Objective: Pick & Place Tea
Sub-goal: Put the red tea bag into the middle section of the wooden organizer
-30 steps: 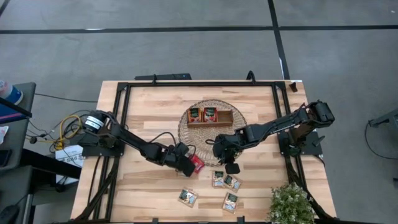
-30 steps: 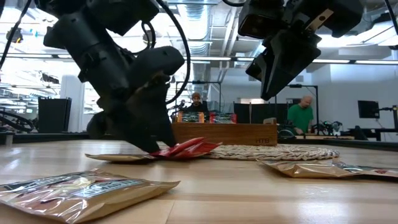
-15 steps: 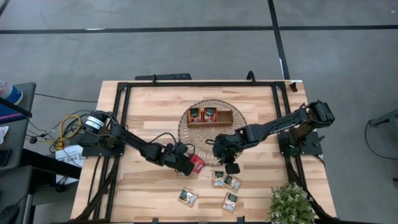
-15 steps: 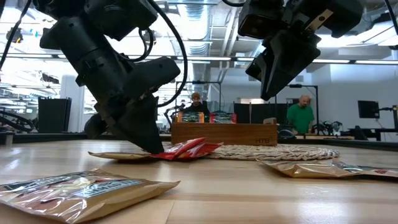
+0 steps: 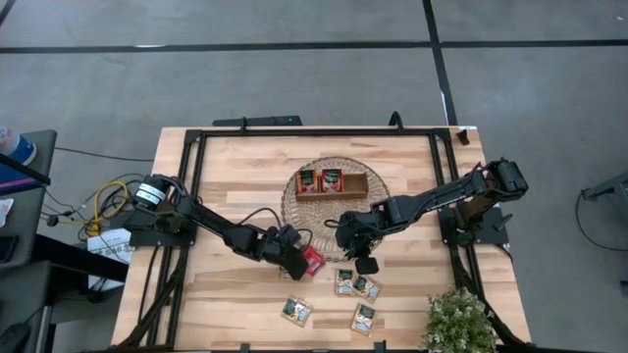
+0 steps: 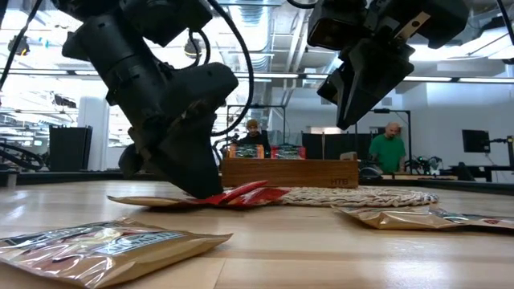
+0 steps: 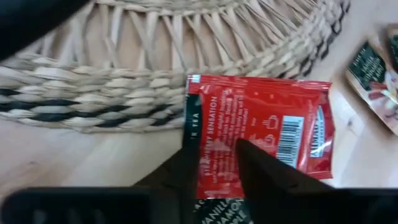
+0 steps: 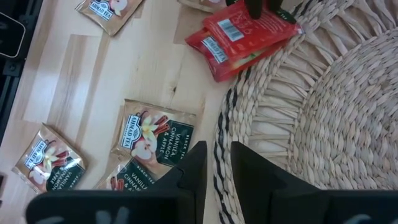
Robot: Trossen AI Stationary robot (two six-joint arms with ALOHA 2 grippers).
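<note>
A red tea sachet (image 7: 267, 118) lies flat at the near left rim of the round wicker mat (image 5: 292, 208), overlapping another red one (image 8: 217, 48) and a vanilla sachet (image 7: 217, 208). My left gripper (image 7: 217, 152) stands open, slanting down onto the top sachet's near corner (image 5: 313, 258). My right gripper (image 8: 219, 152) hangs open by a narrow gap, holding nothing, above the mat's near rim (image 5: 366, 263). Several pale sachets (image 5: 345, 282) lie flat on the table toward its near edge. The wooden tray (image 5: 332, 195) on the mat holds two sachets. My left gripper comes from above, slanting in from the table's left. One fingertip (image 7: 258, 165) stands on the red sachet's printed face near its corner (image 7: 217, 143); the other (image 7: 186, 171) stands just off the sachet's edge, touching or not I cannot tell. The sachet lies flat, its far part on the mat's rim.
A potted plant (image 5: 459, 322) stands at the table's near right corner. Black frame rails (image 5: 191, 196) run along the table's left, right and far sides. In the low view people (image 6: 389, 148) are in the room beyond the table.
My left gripper has stayed at the red sachet and rolled a little about its own line. The sachet's raised far edge has settled slightly lower.
</note>
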